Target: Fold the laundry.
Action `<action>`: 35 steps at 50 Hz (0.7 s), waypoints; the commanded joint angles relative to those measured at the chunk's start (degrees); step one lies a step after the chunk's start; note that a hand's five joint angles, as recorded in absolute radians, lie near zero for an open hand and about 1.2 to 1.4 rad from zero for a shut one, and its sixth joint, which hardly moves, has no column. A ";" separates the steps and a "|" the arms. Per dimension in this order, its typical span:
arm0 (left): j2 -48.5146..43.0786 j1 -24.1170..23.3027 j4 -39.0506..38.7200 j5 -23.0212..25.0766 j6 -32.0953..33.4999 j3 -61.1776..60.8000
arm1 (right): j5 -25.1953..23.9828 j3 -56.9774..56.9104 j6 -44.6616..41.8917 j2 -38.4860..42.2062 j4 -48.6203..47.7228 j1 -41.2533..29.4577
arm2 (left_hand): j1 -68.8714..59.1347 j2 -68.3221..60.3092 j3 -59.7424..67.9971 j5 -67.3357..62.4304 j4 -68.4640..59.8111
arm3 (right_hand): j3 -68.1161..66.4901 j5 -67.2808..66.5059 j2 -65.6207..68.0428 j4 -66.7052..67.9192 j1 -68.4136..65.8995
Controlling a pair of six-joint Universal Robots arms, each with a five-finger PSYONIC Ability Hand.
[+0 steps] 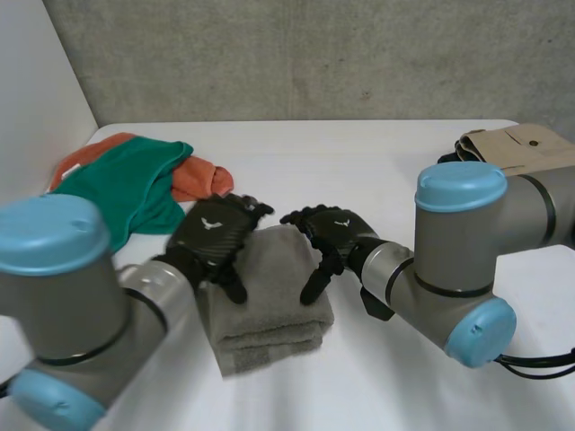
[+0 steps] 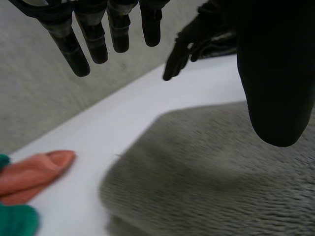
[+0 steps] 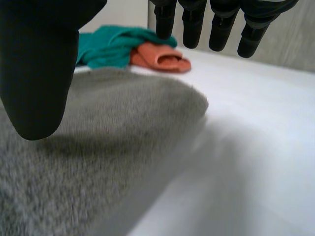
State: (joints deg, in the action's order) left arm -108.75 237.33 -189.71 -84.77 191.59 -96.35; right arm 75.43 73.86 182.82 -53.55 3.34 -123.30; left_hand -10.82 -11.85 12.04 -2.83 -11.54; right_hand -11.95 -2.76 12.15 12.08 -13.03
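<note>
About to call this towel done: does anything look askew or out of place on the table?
Nothing alarming. The grey towel lies folded but turned slightly askew to the table edge. The green cloth and orange cloth sit crumpled together beyond it, unfolded. The left hand and right hand hover open over it.

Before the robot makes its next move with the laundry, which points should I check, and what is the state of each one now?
1. Fold of the grey towel: ok, it lies in layers on the table.
2. Grip of the left robot hand: ok, fingers straight, nothing held, over the towel's left part.
3. Grip of the right robot hand: ok, fingers straight, nothing held, over the towel's right part.
4. Fingertips clear of the towel: cannot tell.
5. Other laundry folded: not ok, the green cloth and the orange cloth lie bunched together at the far left.
</note>
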 commanded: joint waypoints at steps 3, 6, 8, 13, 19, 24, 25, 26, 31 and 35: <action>-13.15 -0.12 4.60 -9.88 0.36 7.57 | 1.03 -5.31 -2.72 6.70 3.25 -0.27 | 0.82 1.85 -2.04 2.83 1.54 | 1.95 2.76 -2.15 -2.08 3.03; -13.68 1.38 7.24 -11.21 0.97 7.75 | 2.96 -6.01 -6.32 7.58 5.01 -0.36 | 0.82 1.85 -2.04 2.83 1.54 | 1.95 2.76 -2.15 -2.08 3.03; -13.07 1.82 9.25 -10.51 1.59 7.32 | 4.28 -6.28 -8.60 7.49 5.54 -0.53 | 0.82 1.85 -2.04 2.83 1.54 | 1.95 2.76 -2.15 -2.08 3.03; -9.03 2.17 11.38 -7.34 2.03 5.21 | 9.45 -5.31 -16.68 4.17 4.49 -1.67 | 0.82 1.85 -2.04 2.83 1.54 | 1.95 2.76 -2.15 -2.08 3.03; -1.48 2.87 11.55 -2.07 2.29 3.71 | 13.33 -1.27 -21.70 -1.81 -0.78 -4.57 | 0.82 1.85 -2.04 2.83 1.54 | 1.95 2.76 -2.15 -2.08 3.03; 6.95 5.59 10.33 4.42 1.86 4.06 | 16.23 5.31 -27.06 -7.88 -7.63 -8.17 | 0.82 1.85 -2.04 2.83 1.54 | 1.95 2.76 -2.15 -2.08 3.03; 7.93 6.21 10.06 5.40 1.77 4.32 | 16.93 8.46 -28.47 -9.98 -10.08 -9.66 | 0.82 1.85 -2.04 2.83 1.54 | 1.95 2.76 -2.15 -2.08 3.03; 8.90 7.00 9.71 6.45 1.68 4.59 | 17.20 10.06 -29.18 -10.87 -11.41 -10.37 | 0.82 1.85 -2.04 2.83 1.54 | 1.95 2.76 -2.15 -2.08 3.03; 12.95 10.69 11.02 15.23 -0.86 7.57 | 17.73 19.46 -31.20 -14.74 -18.80 -14.42 | 0.82 1.85 -2.04 2.83 1.54 | 1.95 2.76 -2.15 -2.08 3.03; 13.57 12.98 18.13 27.53 -3.94 10.82 | 17.99 26.06 -29.98 -14.83 -23.72 -17.14 | 0.82 1.85 -2.04 2.83 1.54 | 1.95 2.76 -2.15 -2.08 3.03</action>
State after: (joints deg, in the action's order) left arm -96.69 247.01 -178.58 -71.25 191.34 -89.61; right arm 93.20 90.61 152.10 -67.20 -13.43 -136.62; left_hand -10.60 -11.85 12.04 -2.82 -11.54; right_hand -11.95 -2.75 12.15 12.08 -13.03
